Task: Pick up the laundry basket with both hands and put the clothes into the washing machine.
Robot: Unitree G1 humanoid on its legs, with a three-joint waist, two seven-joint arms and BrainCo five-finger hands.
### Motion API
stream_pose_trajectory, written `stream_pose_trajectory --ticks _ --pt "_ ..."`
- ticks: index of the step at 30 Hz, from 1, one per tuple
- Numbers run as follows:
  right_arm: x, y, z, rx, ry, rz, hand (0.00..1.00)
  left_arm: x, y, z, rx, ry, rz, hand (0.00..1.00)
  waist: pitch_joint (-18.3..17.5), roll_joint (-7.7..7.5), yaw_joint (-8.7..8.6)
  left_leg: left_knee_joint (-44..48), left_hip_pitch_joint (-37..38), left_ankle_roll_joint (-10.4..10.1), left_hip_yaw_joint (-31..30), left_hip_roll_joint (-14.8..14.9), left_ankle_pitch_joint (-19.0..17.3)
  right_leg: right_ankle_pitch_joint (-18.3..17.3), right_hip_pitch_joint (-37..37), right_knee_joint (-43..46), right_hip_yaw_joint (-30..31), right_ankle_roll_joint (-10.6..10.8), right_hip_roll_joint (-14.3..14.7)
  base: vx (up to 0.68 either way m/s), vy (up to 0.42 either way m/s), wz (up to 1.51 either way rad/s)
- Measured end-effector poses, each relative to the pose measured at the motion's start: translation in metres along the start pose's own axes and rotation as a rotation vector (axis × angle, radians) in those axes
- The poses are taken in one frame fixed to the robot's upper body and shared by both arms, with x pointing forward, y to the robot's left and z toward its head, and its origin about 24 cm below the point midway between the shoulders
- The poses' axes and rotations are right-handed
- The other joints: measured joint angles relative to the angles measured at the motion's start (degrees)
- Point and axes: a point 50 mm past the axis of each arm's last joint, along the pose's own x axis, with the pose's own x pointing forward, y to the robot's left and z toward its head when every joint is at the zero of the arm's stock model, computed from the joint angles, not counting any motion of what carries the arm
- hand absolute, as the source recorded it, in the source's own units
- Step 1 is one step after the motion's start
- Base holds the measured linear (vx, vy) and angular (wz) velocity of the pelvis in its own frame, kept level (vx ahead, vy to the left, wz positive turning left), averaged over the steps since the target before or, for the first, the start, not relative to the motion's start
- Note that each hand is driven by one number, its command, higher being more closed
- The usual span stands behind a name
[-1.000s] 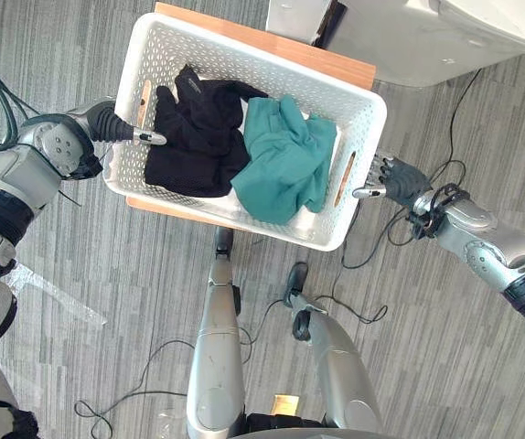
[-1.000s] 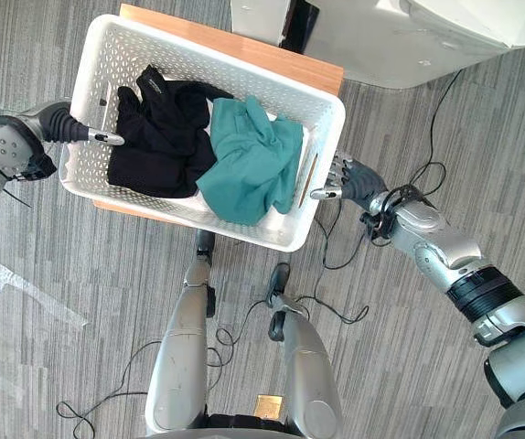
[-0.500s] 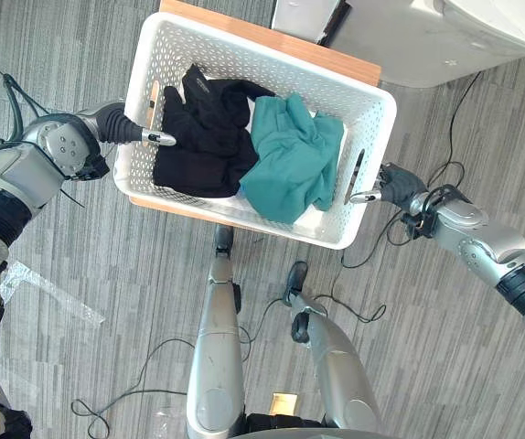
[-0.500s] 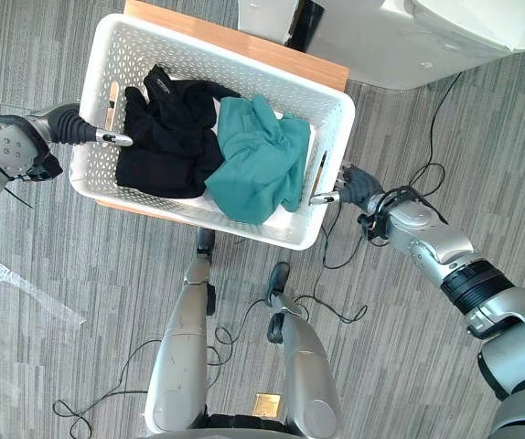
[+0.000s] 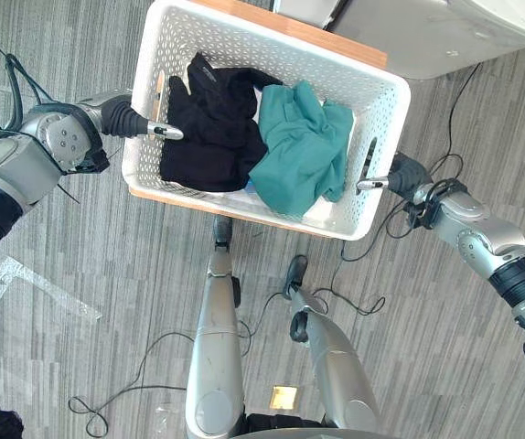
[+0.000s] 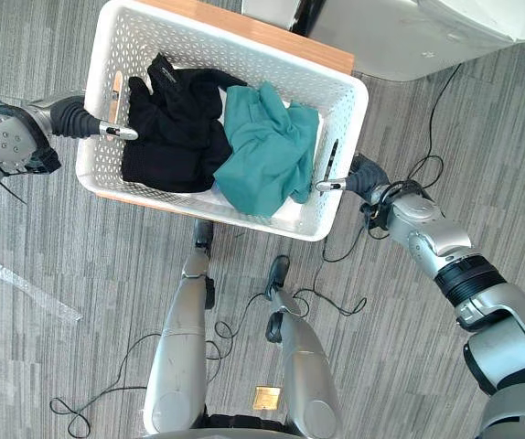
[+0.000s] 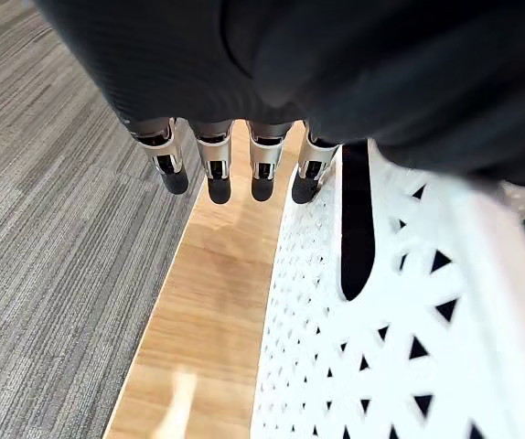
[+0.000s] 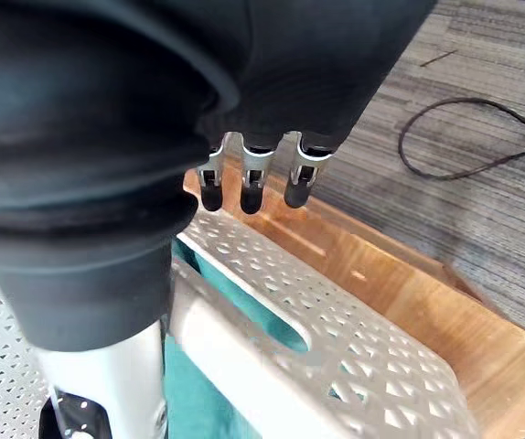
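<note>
The basket [image 5: 272, 208] sits on the tabletop [image 7: 208, 302], with black clothes [image 5: 208, 119] and a teal garment [image 5: 304, 155] inside it. My left robot hand [image 5: 139, 122] is at the basket's left handle slot and my right robot hand [image 5: 398, 172] at its right one. Each is open, fingers straight down outside the wall and thumb reaching over the rim. I judge the grasp not yet made: closing, lifting, carrying and emptying are all left. The washer [image 5: 427, 32] stands just beyond the basket's far right corner. The tabletop could drag on the basket unless I lift it clear
</note>
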Motion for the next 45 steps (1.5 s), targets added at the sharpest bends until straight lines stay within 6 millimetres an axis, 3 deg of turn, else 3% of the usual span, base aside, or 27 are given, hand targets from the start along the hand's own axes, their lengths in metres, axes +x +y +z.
stream_pose_trajectory --ticks 5,6,9,10,15,18,21,24,27,29,30,33,37,45 --pt "-0.007 -0.001 0.010 -0.035 -0.012 0.014 0.00 -0.008 0.001 0.002 0.062 -0.013 -0.011 0.00 0.00 -0.01 0.37 1.14 -1.29 0.23 -0.05 0.28 -0.17 0.05 -0.67 -0.12 0.00 -0.01 0.34 0.06 -0.025 -0.03" --pt "-0.011 -0.003 0.012 -0.053 -0.005 0.011 0.00 -0.009 -0.001 0.004 0.078 -0.017 -0.020 1.00 0.00 -0.01 0.54 1.35 -1.42 0.34 -0.08 0.29 -0.24 0.06 -0.66 -0.12 -0.02 0.00 0.37 0.06 -0.023 -0.01" --pt "-0.020 -0.004 0.014 -0.077 -0.003 0.019 0.00 -0.012 -0.005 0.005 0.090 -0.020 -0.050 1.00 0.00 -0.01 0.85 2.35 -1.72 0.53 -0.09 0.40 -0.77 0.08 -0.47 -0.09 0.09 0.03 0.46 0.06 -0.012 -0.01" --pt "-0.023 -0.003 0.015 -0.079 -0.006 0.026 1.00 -0.013 -0.008 0.003 0.098 -0.016 -0.064 1.00 -0.01 -0.01 0.80 2.55 -1.64 0.66 -0.08 0.40 -0.86 0.11 -0.27 -0.10 0.13 0.08 0.44 0.06 -0.006 -0.01" --pt "-0.028 0.001 0.006 -0.065 0.013 0.028 1.00 -0.015 -0.034 0.001 0.171 0.001 -0.166 1.00 -0.01 -0.01 1.04 2.07 0.55 0.59 0.13 0.39 -1.56 0.12 1.45 -0.13 0.74 0.11 0.26 0.03 -0.005 0.01" --pt "-0.027 0.008 -0.009 -0.110 0.061 0.025 1.00 -0.020 -0.053 0.002 0.233 -0.011 -0.242 1.00 -0.03 -0.02 1.32 1.05 2.24 0.45 0.23 0.31 -1.62 0.06 2.70 -0.21 0.81 0.06 0.21 0.02 -0.020 0.04" --pt "-0.016 0.018 -0.024 -0.132 0.082 -0.018 1.00 -0.020 -0.054 0.004 0.301 -0.009 -0.229 1.00 -0.35 -0.05 1.49 -0.29 3.11 -0.41 0.23 0.18 -0.89 -0.06 3.07 -0.25 0.50 -0.13 0.15 0.02 -0.039 0.07" --pt "-0.007 0.030 -0.037 -0.032 0.045 -0.120 1.00 -0.021 -0.060 0.004 0.327 -0.001 -0.189 1.00 -0.58 -0.14 1.39 -3.04 4.92 -0.53 0.42 -0.33 0.10 -0.68 3.51 -0.19 0.06 -0.10 -0.34 0.04 -0.042 0.10" --pt "-0.002 0.034 -0.041 0.081 -0.021 -0.277 1.00 -0.016 -0.056 0.012 0.259 -0.005 -0.016 1.00 -0.60 -0.09 1.89 -5.97 6.49 -0.83 0.32 -0.78 2.08 -1.09 3.77 -0.17 -0.04 -0.19 -0.67 0.06 -0.033 0.11" --pt "0.001 0.030 -0.042 0.174 -0.066 -0.404 1.00 -0.012 -0.043 0.028 0.120 -0.026 0.255 1.00 -0.60 -0.09 2.94 -6.14 6.49 -0.91 0.16 -0.88 2.23 -1.16 3.77 -0.25 -0.07 -0.17 -0.67 0.05 -0.020 0.06" --pt "0.001 0.029 -0.042 0.226 -0.087 -0.464 1.00 -0.012 -0.032 0.046 -0.009 -0.065 0.439 1.00 -0.58 -0.07 3.20 -6.53 6.51 -1.17 -0.11 -1.14 2.42 -1.26 3.77 -0.26 -0.22 -0.07 -0.78 0.05 -0.009 0.08" --pt "0.009 0.027 -0.038 0.233 -0.107 -0.526 1.00 -0.017 -0.022 0.059 -0.157 -0.066 0.679 1.00 -0.57 -0.02 2.91 -8.08 7.29 -1.48 -0.85 -1.90 3.41 -1.32 3.81 -0.26 -0.23 -0.04 -1.19 0.04 0.003 0.09" --pt "0.014 0.024 -0.031 0.203 -0.125 -0.563 1.00 -0.015 -0.035 0.065 -0.305 -0.022 0.758 1.00 -0.56 0.23 2.72 -9.48 7.76 -2.39 -1.55 -2.63 3.96 -1.31 3.69 -0.39 -0.19 -0.03 -1.36 0.01 0.004 0.02" --pt "0.016 0.024 -0.022 0.159 -0.166 -0.592 1.00 -0.016 -0.061 0.061 -0.363 0.054 0.760 1.00 -0.48 0.38 2.78 -10.81 8.74 -1.96 -1.52 -2.94 4.66 -1.24 3.94 -1.09 0.44 0.02 -1.71 0.03 0.002 -0.01"
